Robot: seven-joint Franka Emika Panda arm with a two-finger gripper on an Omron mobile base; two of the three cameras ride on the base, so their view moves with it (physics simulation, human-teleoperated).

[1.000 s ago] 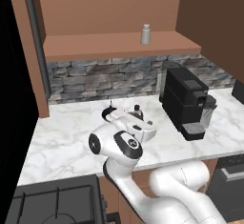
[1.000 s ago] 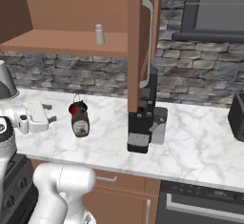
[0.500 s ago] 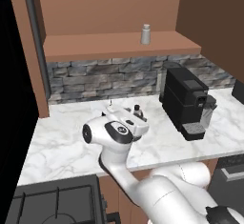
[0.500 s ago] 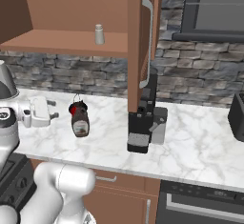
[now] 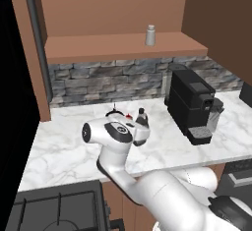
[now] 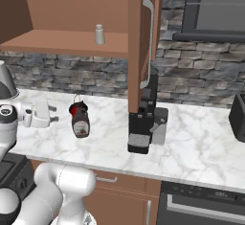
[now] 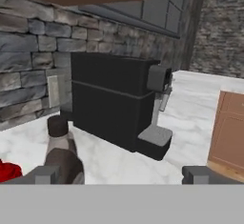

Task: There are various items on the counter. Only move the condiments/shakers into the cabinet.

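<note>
The gripper [image 7: 121, 174] stands wide open, holding nothing; its left fingertip [image 7: 45, 174] overlaps the dark brown bottle [image 7: 62, 154]. Contact cannot be told.

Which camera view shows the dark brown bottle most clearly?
The right base view: the dark brown bottle stands unobstructed on the counter. In the left base view the arm hides most of it; the hand view cuts off its base.

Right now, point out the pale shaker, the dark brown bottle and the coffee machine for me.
pale shaker [image 6: 99, 34], right base view, middle of its body, on the cabinet shelf.
dark brown bottle [image 6: 80, 123], right base view, its brown body.
coffee machine [image 5: 188, 104], left base view, its black side.
</note>
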